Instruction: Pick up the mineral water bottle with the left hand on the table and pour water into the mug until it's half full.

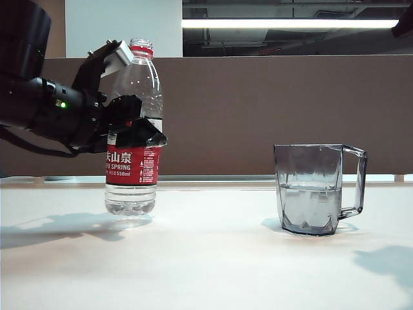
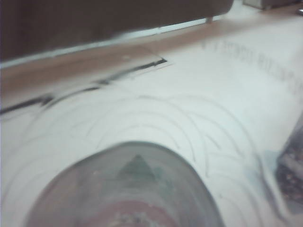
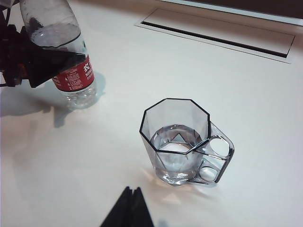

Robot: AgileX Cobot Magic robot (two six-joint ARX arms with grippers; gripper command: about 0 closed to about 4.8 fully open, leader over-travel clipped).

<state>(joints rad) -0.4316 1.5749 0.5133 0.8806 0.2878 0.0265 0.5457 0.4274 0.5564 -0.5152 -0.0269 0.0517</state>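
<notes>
Gripping the mineral water bottle (image 1: 132, 129) at mid-body, the left hand (image 1: 126, 97) has its fingers clamped just above the red label. Bottle is held nearly upright just above the surface (image 1: 206, 258), long axis vertical, open neck pointing up, cap absent. Judged light, being about half full; thin ribbed plastic will flex under pressure and is smooth, so the ribbed section above the label is the sound hold. Mug (image 1: 316, 188) stands well apart from the left hand, already about half full. Right hand (image 3: 129, 208) hovers above the mug, fingertips pressed together, holding nothing.
</notes>
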